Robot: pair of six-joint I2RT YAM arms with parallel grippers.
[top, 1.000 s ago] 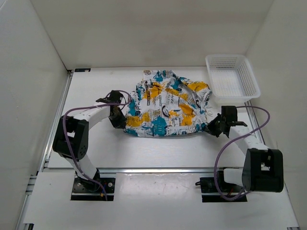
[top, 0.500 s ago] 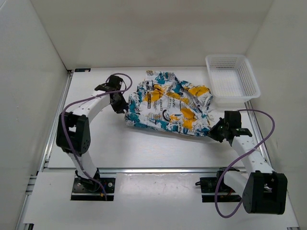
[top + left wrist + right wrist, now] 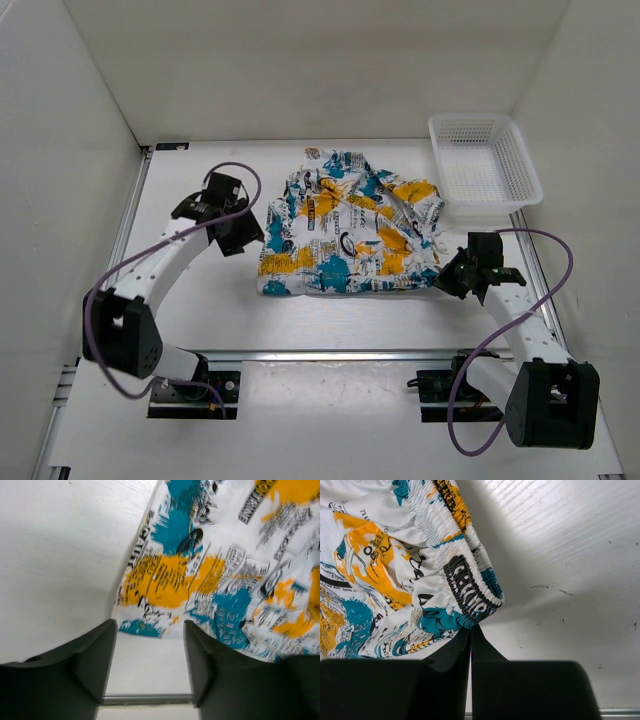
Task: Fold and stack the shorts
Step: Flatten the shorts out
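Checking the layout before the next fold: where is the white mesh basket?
Top view: the white mesh basket sits at the far right corner of the table, right of the shorts and beyond the right gripper.

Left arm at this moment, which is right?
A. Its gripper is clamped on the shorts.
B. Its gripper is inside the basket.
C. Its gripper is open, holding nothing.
C: the left gripper stands open over bare table, with the shorts lying loose just ahead of it.
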